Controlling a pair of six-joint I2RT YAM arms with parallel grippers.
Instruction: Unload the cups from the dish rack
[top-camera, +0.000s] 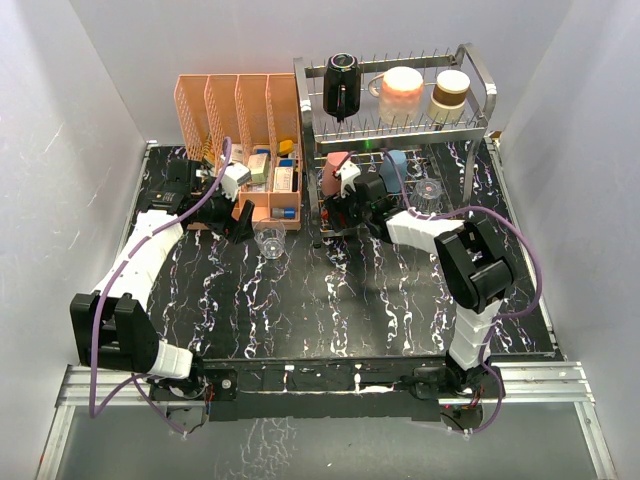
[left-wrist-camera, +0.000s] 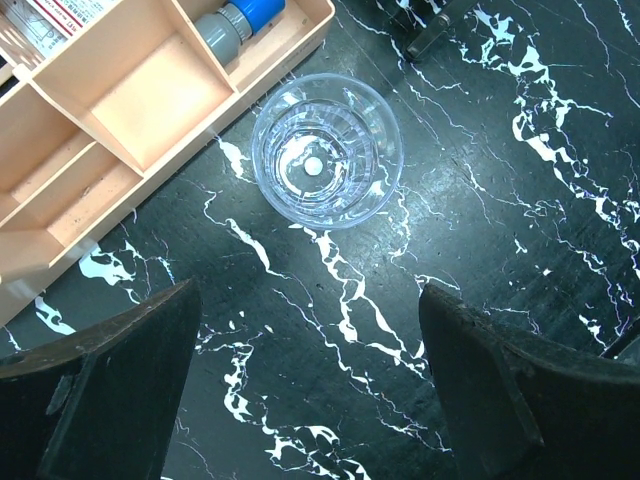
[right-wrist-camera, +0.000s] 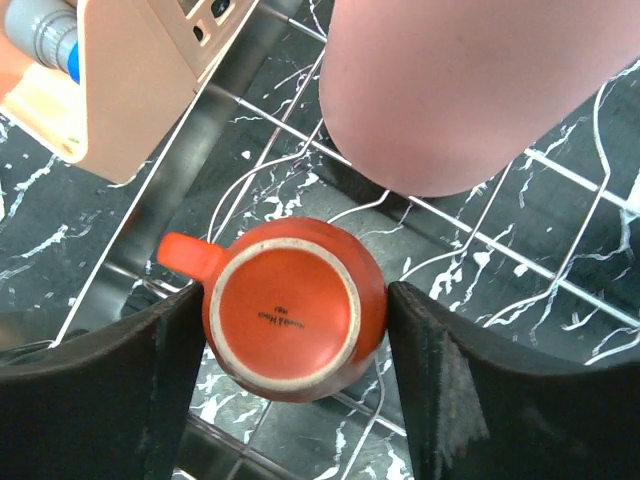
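On the lower tier of the dish rack (top-camera: 480, 75), at its front left corner, a small orange-red cup (right-wrist-camera: 288, 320) sat upside down on the wires with its pale ring base facing up and its handle pointing left. The right tool (right-wrist-camera: 297, 335) straddled it, and its dark fingers (right-wrist-camera: 110, 390) were closing on both sides of the cup, not yet grasping it. Just behind that cup on the same tier stood a pink tumbler (right-wrist-camera: 470, 90). A blue tumbler (top-camera: 396, 165) stood to the right of the pink one, and a clear glass (top-camera: 430, 192) sat further right again. On the rack's upper tier, from left to right, were a black mug (top-camera: 340, 85), a peach mug (top-camera: 403, 90) and a brownish cup (top-camera: 450, 95). Left of the rack, just beside it, stood a peach-orange organizer (top-camera: 235, 110) with dividers, holding small boxes and a grey bottle with a blue cap (left-wrist-camera: 235, 22). In front of the rack's left end, out on the black marbled desk (top-camera: 350, 310), a second clear glass (left-wrist-camera: 327, 150) stood upright near the organizer's corner. The left tool (left-wrist-camera: 310, 390) hung over the desk just short of that glass, released, its two fingers spread wide and touching nothing.
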